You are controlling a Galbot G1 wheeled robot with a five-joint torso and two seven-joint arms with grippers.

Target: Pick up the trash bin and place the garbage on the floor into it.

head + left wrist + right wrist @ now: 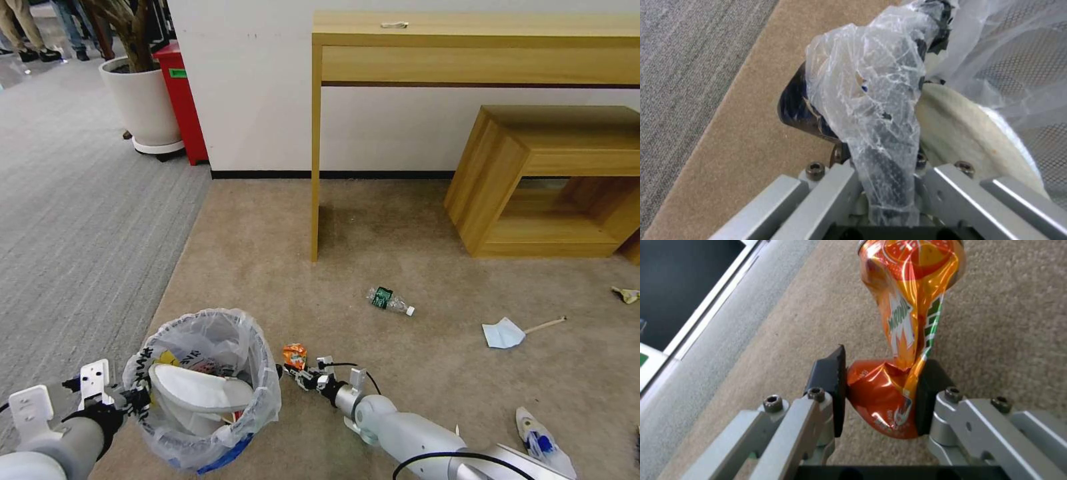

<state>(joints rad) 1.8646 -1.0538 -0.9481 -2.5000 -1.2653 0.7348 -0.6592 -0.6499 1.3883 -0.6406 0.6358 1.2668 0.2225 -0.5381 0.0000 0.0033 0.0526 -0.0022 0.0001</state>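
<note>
1. My left end effector (137, 398) is clamped on the trash bin (203, 390) rim.
2. My right end effector (298, 371) pinches the crushed orange can (294, 355) just beside the bin.
3. Open floor (427, 373) lies ahead.

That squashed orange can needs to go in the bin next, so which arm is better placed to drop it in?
The right. Its gripper is already shut on the can, just beside the bin. The left gripper is busy clamping the bin's rim.
</note>
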